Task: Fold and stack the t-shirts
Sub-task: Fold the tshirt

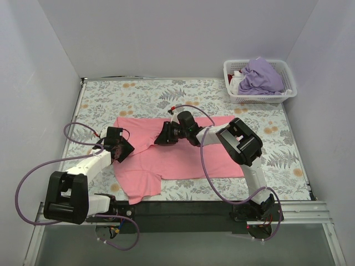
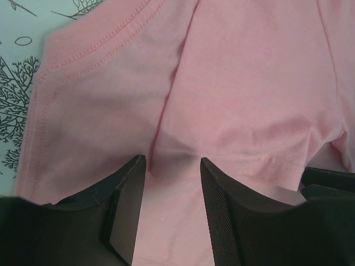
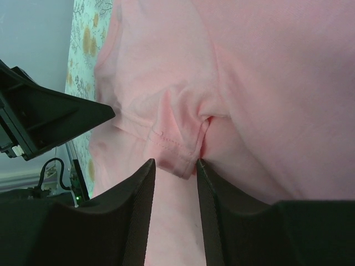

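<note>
Starting at the near edge, what was seen of the cloth?

The salmon pink t-shirt was spread flat across the middle of the tablecloth. One corner of it was drooped almost to the table's near edge, just beyond the arm bases.

How was the left gripper set?

It was lowered at the shirt's left edge, its fingers narrowed about a raised fold beside a stitched hem. The fold was not yet squeezed.

And the right gripper?

It was stretched leftward over the shirt's far middle, and a bunched, stitched hem corner was between its fingertips, not yet pinched. The two grippers were set apart, with pink cloth between them.

What room was seen around the shirt?

Bare patterned cloth was seen to its left, to its right, and in a broad band between its far edge and the back wall.

And farthest off?

The lavender t-shirt was heaped in the white basket at the far right corner, well apart from both grippers.
</note>
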`<action>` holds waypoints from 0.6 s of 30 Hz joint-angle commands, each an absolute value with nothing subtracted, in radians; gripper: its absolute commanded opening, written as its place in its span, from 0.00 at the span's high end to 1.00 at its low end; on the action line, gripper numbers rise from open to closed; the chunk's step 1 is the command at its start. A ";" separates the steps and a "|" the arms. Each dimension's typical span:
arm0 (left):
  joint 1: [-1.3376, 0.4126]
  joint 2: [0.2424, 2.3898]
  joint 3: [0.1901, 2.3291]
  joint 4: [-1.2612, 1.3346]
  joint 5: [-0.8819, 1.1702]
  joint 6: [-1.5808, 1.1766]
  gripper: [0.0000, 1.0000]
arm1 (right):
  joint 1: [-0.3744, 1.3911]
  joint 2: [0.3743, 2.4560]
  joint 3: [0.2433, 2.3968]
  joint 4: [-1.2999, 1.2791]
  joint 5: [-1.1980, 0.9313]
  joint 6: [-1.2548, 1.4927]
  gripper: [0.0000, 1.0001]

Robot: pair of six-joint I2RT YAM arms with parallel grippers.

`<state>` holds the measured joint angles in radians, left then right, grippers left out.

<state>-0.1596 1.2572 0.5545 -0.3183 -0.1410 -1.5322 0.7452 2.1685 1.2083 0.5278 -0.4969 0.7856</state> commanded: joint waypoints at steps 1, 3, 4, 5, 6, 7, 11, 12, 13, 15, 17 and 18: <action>-0.155 1.262 0.558 -0.325 -0.140 -1.517 0.57 | 0.753 2.186 1.232 0.575 -0.488 0.792 0.60; -0.155 1.261 0.558 -0.324 -0.138 -1.517 0.57 | 0.753 2.183 1.227 0.580 -0.488 0.792 0.64; -0.155 1.261 0.557 -0.322 -0.138 -1.517 0.57 | 0.752 2.181 1.224 0.580 -0.491 0.788 0.66; -0.155 1.262 0.558 -0.321 -0.135 -1.517 0.57 | 0.753 2.180 1.224 0.581 -0.491 0.788 0.67; -0.155 1.264 0.557 -0.318 -0.135 -1.517 0.58 | 0.753 2.180 1.223 0.581 -0.492 0.788 0.71; -0.155 1.267 0.560 -0.318 -0.135 -1.517 0.58 | 0.753 2.180 1.221 0.583 -0.491 0.787 0.71; -0.155 1.276 0.563 -0.319 -0.133 -1.517 0.61 | 0.753 2.181 1.216 0.586 -0.494 0.784 0.81; -0.155 1.278 0.564 -0.318 -0.133 -1.516 0.63 | 0.753 2.181 1.218 0.586 -0.492 0.784 0.83; -0.155 1.281 0.565 -0.318 -0.130 -1.514 0.64 | 0.753 2.178 1.215 0.586 -0.492 0.784 0.86; -0.155 1.282 0.566 -0.319 -0.129 -1.514 0.67 | 0.753 2.177 1.212 0.586 -0.491 0.772 0.93; -0.155 1.282 0.566 -0.321 -0.124 -1.513 0.74 | 0.752 2.172 1.204 0.586 -0.488 0.761 0.96; -0.155 1.282 0.566 -0.321 -0.124 -1.513 0.76 | 0.753 2.168 1.200 0.586 -0.486 0.752 0.98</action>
